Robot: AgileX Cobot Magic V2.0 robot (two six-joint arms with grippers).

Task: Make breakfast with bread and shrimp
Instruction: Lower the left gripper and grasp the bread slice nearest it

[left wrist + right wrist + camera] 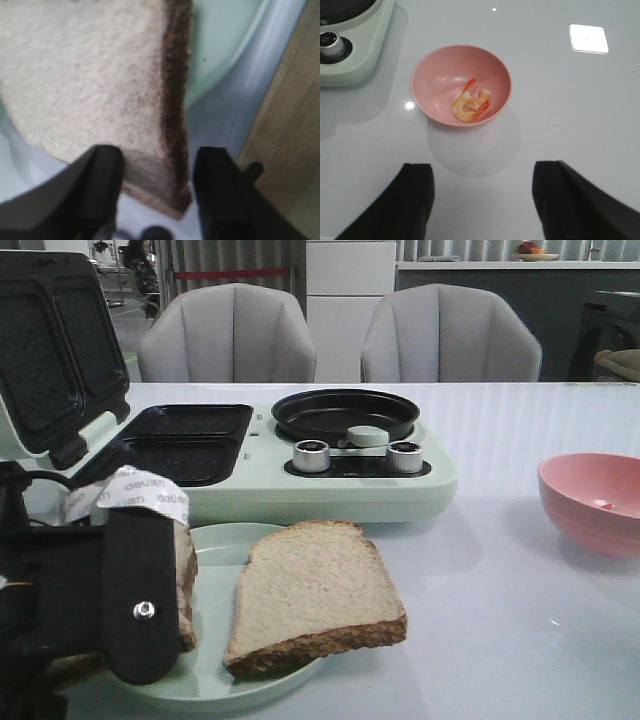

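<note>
Left gripper (156, 192), jaws spread, straddles a bread slice (95, 85) on the plate (215, 540). Right gripper (482, 200) hangs open above the table; shrimp (470, 105) lie in the bowl (435, 70).

In the front view the left gripper (150, 590) fills the lower left corner and covers most of one bread slice (186, 585); only a strip of its crust shows; the gripper's fingertips are out of sight there. The pale green plate (215, 545) ends just above the picture's lower edge; the pink bowl (595, 502) is cut off on the right, its shrimp (601, 504) a mere speck. In the left wrist view the slice is blurred and runs off the frame. In the right wrist view the right gripper (482, 200) shows only two dark fingers cut by the edge.
</note>
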